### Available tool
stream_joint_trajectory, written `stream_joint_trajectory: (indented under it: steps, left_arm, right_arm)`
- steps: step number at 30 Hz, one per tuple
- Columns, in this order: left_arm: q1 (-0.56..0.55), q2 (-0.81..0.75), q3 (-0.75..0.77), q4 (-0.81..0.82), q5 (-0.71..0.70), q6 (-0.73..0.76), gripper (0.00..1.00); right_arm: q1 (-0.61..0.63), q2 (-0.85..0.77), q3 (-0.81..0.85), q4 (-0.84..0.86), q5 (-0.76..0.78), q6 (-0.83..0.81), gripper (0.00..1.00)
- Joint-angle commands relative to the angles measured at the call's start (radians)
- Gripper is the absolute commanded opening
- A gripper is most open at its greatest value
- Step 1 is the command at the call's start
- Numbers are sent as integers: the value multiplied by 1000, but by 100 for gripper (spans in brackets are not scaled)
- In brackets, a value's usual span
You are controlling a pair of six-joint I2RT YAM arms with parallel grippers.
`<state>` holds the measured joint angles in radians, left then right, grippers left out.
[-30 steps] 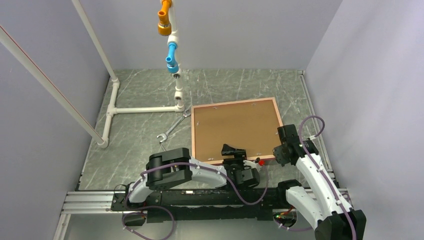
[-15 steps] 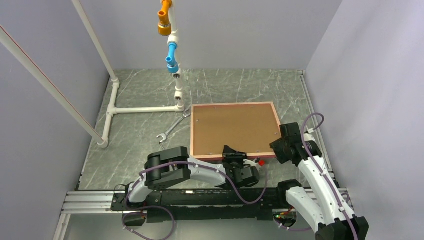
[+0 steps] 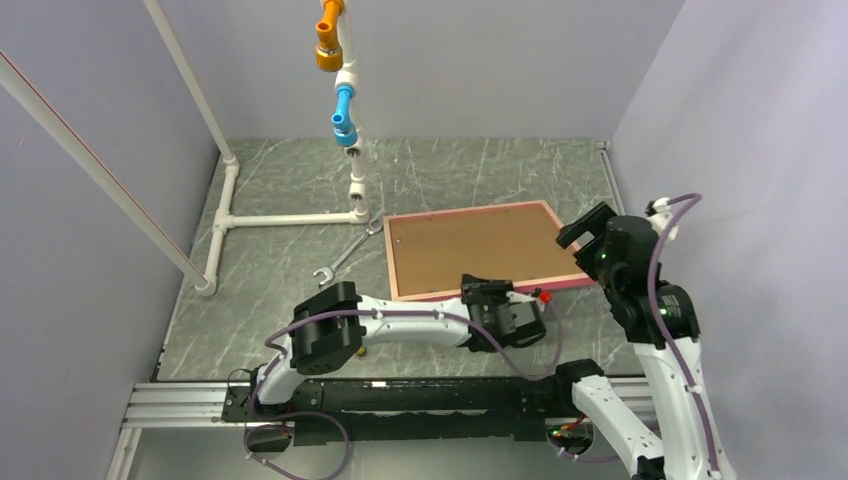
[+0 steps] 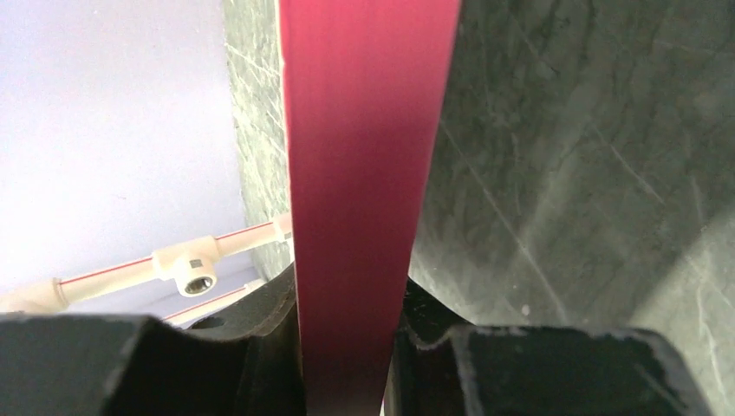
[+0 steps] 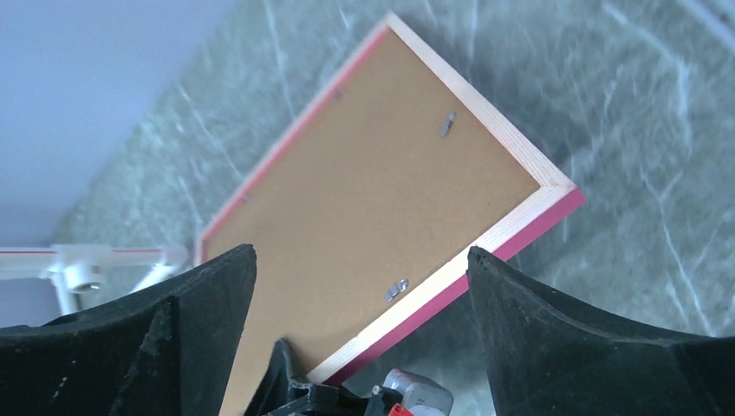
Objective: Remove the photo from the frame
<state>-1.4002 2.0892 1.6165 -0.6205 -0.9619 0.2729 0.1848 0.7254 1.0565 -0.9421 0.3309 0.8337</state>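
Observation:
The frame (image 3: 480, 250) is back up, tilted with its near edge off the table, its brown board and pink-red border showing. The photo is hidden beneath that board. My left gripper (image 3: 490, 292) is shut on the frame's near edge. In the left wrist view the red edge (image 4: 364, 173) runs straight up between the two pads, filling my left gripper (image 4: 347, 347). My right gripper (image 3: 586, 231) hovers open above the frame's right corner and touches nothing. From the right wrist view, the board with its small metal clips (image 5: 381, 208) shows between the wide-spread fingers of my right gripper (image 5: 360, 295).
A white pipe structure (image 3: 290, 217) stands at the back left, with orange and blue fittings (image 3: 343, 100) on its upright. A wrench (image 3: 345, 258) lies just left of the frame. Grey walls close in the table on three sides.
My right gripper opened wide and rose. My left gripper closed on the near edge and shifted right; the frame turned slightly.

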Motion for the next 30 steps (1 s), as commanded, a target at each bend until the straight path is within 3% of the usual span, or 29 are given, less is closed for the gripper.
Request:
stream_joint_trajectory:
  steps: [1,8,12,21,30]
  left_arm:
    - [31,-89,250,-251,162,-148,0]
    - [108,-39,670,-526,391,-159,0]
    - [153,-10,807,-620,477,-161,0]
    - [308,-135,714,-550,928,-264,0]
    - [505,-157,680,-487,1164,-412,0]
  right_arm:
    - [2,3,164,-67,83,-95,89]
    - [2,-8,325,-125,171,-121,86]
    - [1,-31,387,-137,212,-131,86]
    - [2,-50,386,-148,224,-133,86]
    - [2,-47,334,-147,196,-114,86]
